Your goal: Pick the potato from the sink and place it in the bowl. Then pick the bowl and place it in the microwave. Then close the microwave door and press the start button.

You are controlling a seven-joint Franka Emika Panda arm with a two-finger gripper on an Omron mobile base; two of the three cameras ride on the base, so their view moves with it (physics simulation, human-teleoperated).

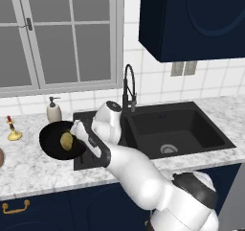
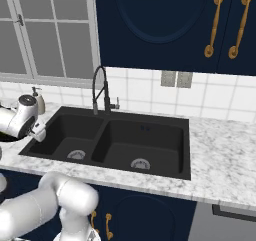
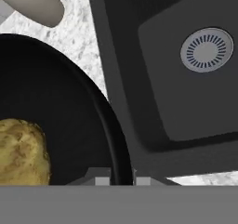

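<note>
The wide black bowl (image 1: 53,144) is at the counter's left, its right rim overlapping the sink (image 1: 182,124) edge. The yellowish potato (image 1: 66,140) lies inside it. My gripper (image 1: 78,129) is shut on the bowl's right rim. In the hand view the two fingertips (image 3: 100,177) pinch the rim of the bowl (image 3: 60,88), with the gripper (image 3: 120,177) straddling it and the potato (image 3: 21,151) at lower left. I cannot tell whether the bowl rests on the counter or hangs just above it. The microwave and its door are out of view.
A black spring faucet (image 1: 128,88) rises behind the sink divider. A soap dispenser (image 1: 54,111) stands behind the bowl, and a small brass piece (image 1: 13,133) sits at the far left. Navy wall cabinets (image 1: 191,19) hang above the sink's right.
</note>
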